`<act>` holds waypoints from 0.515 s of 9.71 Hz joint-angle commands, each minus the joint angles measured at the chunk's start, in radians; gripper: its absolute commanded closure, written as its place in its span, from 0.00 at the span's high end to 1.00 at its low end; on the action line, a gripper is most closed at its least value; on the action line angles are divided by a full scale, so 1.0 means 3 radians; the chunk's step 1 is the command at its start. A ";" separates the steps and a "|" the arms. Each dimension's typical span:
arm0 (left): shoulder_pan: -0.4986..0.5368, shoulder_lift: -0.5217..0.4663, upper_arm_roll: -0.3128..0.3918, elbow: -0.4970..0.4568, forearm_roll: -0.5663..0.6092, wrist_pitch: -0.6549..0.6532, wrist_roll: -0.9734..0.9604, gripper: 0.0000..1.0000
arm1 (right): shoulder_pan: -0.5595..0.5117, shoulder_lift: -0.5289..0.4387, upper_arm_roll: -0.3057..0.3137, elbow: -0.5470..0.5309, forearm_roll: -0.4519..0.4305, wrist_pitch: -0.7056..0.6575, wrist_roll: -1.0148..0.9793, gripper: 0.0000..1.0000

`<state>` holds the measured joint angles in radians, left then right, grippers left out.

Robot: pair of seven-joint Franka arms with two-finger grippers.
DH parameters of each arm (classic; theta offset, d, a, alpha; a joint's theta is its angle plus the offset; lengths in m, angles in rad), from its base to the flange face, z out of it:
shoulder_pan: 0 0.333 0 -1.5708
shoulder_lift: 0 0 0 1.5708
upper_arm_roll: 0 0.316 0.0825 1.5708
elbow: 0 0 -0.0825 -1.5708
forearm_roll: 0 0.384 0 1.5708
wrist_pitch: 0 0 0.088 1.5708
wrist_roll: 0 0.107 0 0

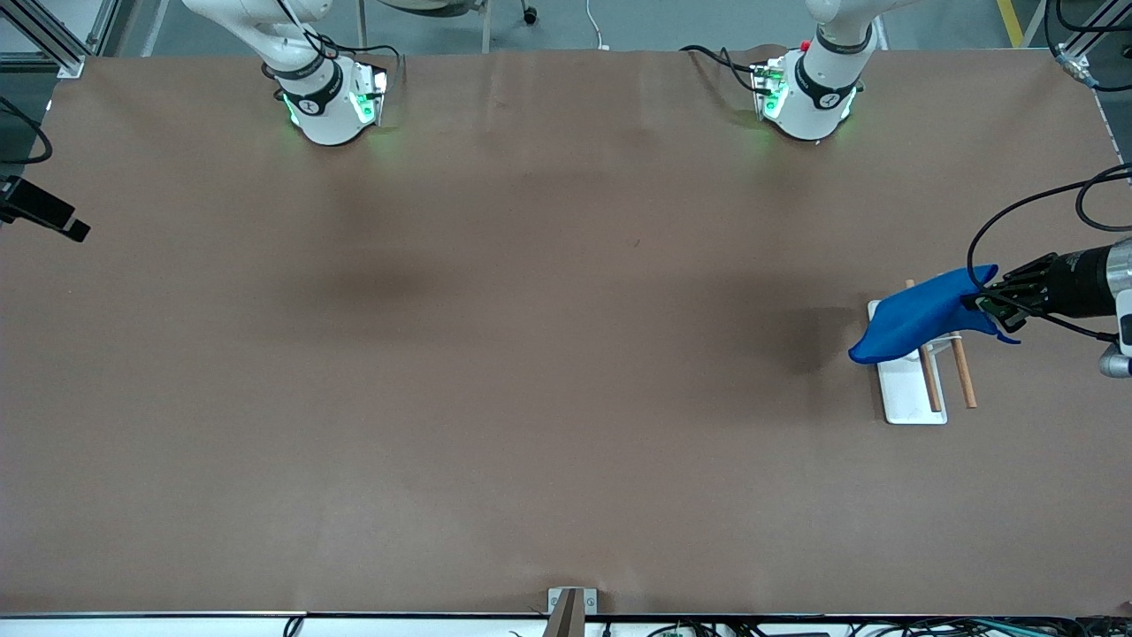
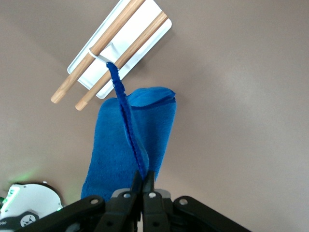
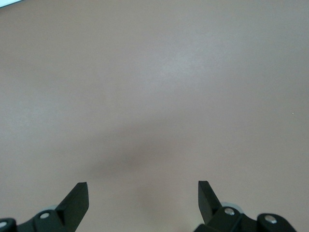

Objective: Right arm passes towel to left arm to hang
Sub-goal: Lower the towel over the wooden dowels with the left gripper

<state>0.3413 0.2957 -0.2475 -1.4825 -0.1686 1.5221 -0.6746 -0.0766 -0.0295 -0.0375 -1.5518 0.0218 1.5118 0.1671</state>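
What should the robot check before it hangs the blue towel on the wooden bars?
1. Left hand shut on the towel: ok, pinching its hem.
2. Towel over the rack: ok, it hangs above the white base at the left arm's end of the table.
3. Towel draped on the wooden bars: not ok; the hem reaches the bars' white bracket, but whether it touches cannot tell.
4. Right hand let go: ok, open and empty, only bare table below.
5. Right arm clear of the rack: ok, waiting, its hand at the far edge of the front view.
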 commanded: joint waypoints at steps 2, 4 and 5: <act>0.0059 0.0149 0.0002 -0.0131 0.0310 0.0244 -0.0001 0.00 | -0.0026 0.0032 -0.0038 0.0197 -0.0093 -0.0054 -0.0275 1.00; 0.0176 0.0287 0.0007 -0.0131 0.0373 0.0407 0.0258 0.00 | -0.0005 0.0052 -0.0044 0.0213 -0.0098 -0.0059 -0.0301 1.00; 0.0273 0.0348 0.0007 -0.0131 0.0418 0.0458 0.0452 0.00 | -0.0005 0.0057 -0.0044 0.0213 -0.0098 -0.0059 -0.0307 1.00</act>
<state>0.3870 0.3629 -0.2411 -1.5031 -0.0678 1.6260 -0.6027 -0.0792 -0.0249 -0.0517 -1.5098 0.0122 1.5084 0.0888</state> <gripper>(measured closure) 0.978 0.000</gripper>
